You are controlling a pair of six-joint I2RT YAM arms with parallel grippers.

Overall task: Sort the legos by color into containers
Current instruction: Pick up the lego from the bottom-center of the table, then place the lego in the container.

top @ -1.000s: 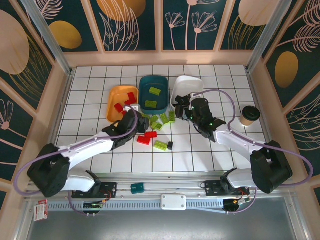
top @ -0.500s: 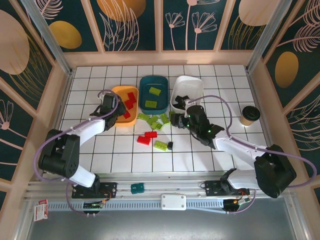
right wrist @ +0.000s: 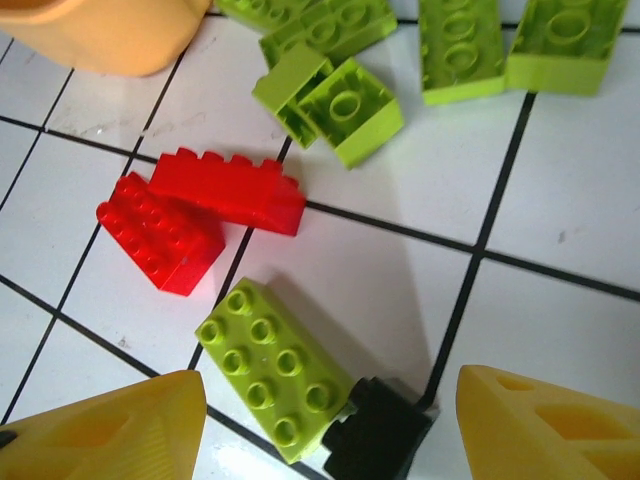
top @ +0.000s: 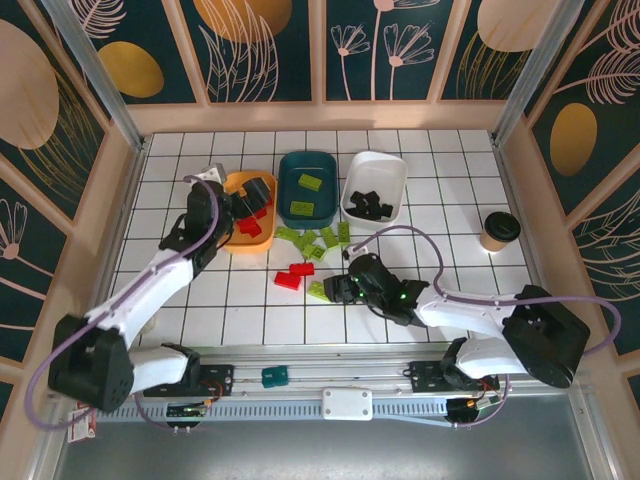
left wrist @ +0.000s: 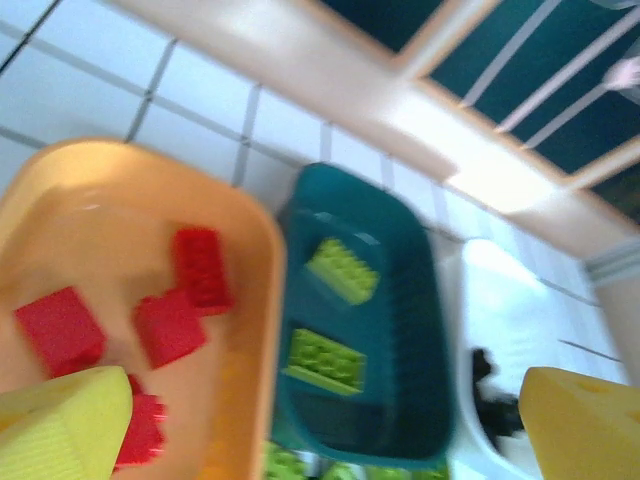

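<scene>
My left gripper (top: 257, 194) hangs open over the orange-yellow tray (top: 232, 184) with nothing between its fingers. Several red legos (left wrist: 168, 325) lie in that tray (left wrist: 100, 195). The dark teal tray (left wrist: 420, 330) holds two lime legos (left wrist: 322, 358), and black legos (top: 372, 203) lie in the white tray (top: 360, 166). My right gripper (right wrist: 330, 440) is open, low over a lime brick (right wrist: 270, 380) that touches a small black brick (right wrist: 376, 432). Both sit between its fingers. Two red bricks (right wrist: 190, 215) lie just beyond, and more lime bricks (top: 316, 241) lie in a loose pile.
A brown paper cup with a black lid (top: 498, 230) stands at the right. A small teal block (top: 274, 376) rests on the rail at the near edge. The three trays stand side by side at the back of the white tiled table (top: 200, 300).
My left gripper went from the brick pile to the orange-yellow tray and opened its jaws there. My right gripper came forward from the white tray to the lime and black bricks.
</scene>
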